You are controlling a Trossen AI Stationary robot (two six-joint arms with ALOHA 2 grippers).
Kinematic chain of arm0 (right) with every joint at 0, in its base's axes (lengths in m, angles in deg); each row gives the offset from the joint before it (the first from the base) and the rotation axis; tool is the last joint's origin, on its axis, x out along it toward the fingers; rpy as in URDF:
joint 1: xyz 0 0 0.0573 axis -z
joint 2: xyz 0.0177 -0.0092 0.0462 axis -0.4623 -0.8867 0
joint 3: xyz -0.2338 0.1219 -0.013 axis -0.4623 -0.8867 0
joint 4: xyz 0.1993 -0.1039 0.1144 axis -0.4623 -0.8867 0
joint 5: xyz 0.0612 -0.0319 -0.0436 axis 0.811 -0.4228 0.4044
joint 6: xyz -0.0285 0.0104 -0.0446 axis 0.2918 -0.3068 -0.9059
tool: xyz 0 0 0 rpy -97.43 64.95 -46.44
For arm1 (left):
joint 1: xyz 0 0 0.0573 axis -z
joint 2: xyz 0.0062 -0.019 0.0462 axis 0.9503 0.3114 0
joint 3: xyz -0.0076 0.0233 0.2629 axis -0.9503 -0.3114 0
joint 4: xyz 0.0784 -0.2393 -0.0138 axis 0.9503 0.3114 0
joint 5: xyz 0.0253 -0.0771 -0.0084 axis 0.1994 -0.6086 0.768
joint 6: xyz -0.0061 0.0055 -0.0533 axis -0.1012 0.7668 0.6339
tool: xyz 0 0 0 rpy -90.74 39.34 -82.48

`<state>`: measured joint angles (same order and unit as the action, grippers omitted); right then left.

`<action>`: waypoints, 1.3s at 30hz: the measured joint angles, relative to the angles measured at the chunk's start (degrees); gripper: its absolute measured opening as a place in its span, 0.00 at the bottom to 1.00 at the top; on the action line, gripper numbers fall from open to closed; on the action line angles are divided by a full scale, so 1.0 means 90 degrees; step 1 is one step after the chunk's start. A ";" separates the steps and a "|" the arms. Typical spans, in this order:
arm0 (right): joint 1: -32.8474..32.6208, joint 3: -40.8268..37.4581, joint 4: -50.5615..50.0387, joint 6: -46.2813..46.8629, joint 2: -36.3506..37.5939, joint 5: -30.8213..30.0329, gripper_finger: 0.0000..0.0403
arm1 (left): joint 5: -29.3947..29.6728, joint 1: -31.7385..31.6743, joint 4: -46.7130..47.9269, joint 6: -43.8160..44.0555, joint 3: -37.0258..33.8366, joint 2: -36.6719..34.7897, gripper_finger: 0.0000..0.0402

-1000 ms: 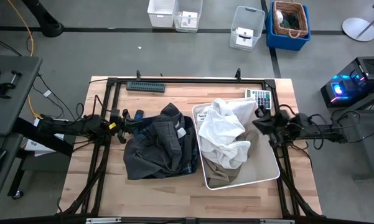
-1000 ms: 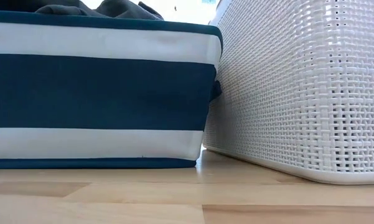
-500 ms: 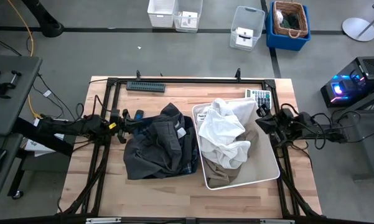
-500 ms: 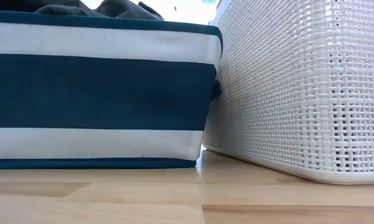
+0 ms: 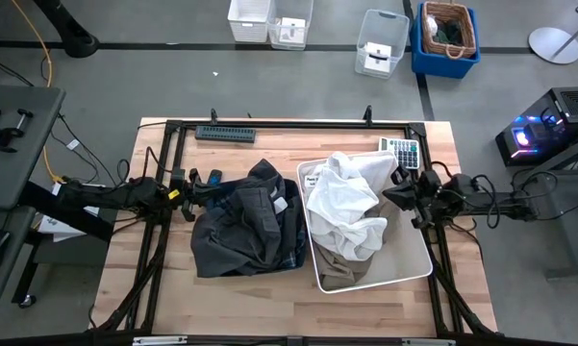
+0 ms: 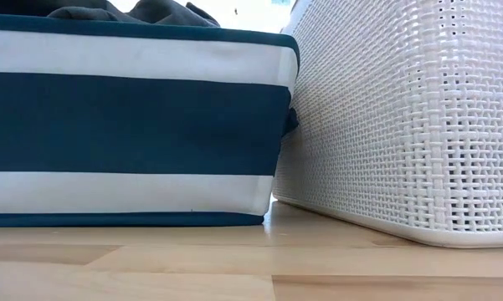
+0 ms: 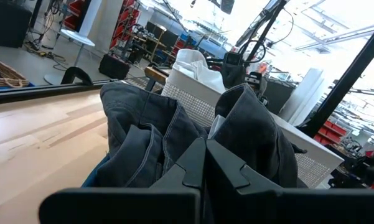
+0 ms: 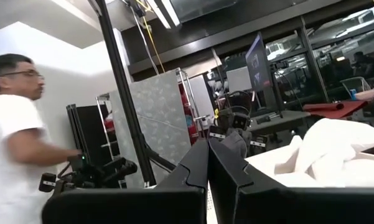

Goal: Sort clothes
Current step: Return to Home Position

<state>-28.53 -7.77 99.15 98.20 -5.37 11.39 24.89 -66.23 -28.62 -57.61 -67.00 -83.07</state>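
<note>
A dark grey-black garment (image 5: pixel 245 226) lies heaped in the navy-and-white striped bin (image 6: pixel 134 125) at the table's middle. It also shows in the left wrist view (image 7: pixel 174 124). A white piece (image 5: pixel 346 207) lies on top of a beige piece (image 5: pixel 351 271) in the white plastic bin (image 5: pixel 421 264) on the right. The plaid shirt does not plainly show. My left gripper (image 5: pixel 189 204) is shut (image 7: pixel 205 163) and stands at the dark heap's left edge. My right gripper (image 5: pixel 392 195) is shut (image 8: pixel 208 163) and stands at the white bin's right rim, pointing at the white piece (image 8: pixel 336 146).
A calculator (image 5: pixel 401 151) lies at the far right of the table and a dark bar (image 5: pixel 225 134) at the far edge. The black frame rails (image 5: pixel 163 173) run around the table. A person in a white shirt (image 8: pixel 12 124) shows in the right wrist view.
My right gripper has shifted a little toward the table's left, closer to the white piece in the white bin. Its fingers stay shut. The clothes and the left arm have kept still.
</note>
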 joint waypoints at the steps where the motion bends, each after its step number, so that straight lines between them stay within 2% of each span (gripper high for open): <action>1: 0.0000 0.0009 -0.0061 -0.0002 0.0002 0.0000 0.00 | 0.0000 0.0000 0.0002 0.0000 0.0000 0.0000 0.00; 39: 0.0000 -0.0024 0.0028 -0.0002 -0.0003 -0.0001 0.00 | 0.0002 0.0000 0.0002 0.0000 0.0000 0.0000 0.00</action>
<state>-28.53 -7.99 99.40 98.18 -5.40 11.39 24.91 -66.23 -28.60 -57.61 -67.00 -83.07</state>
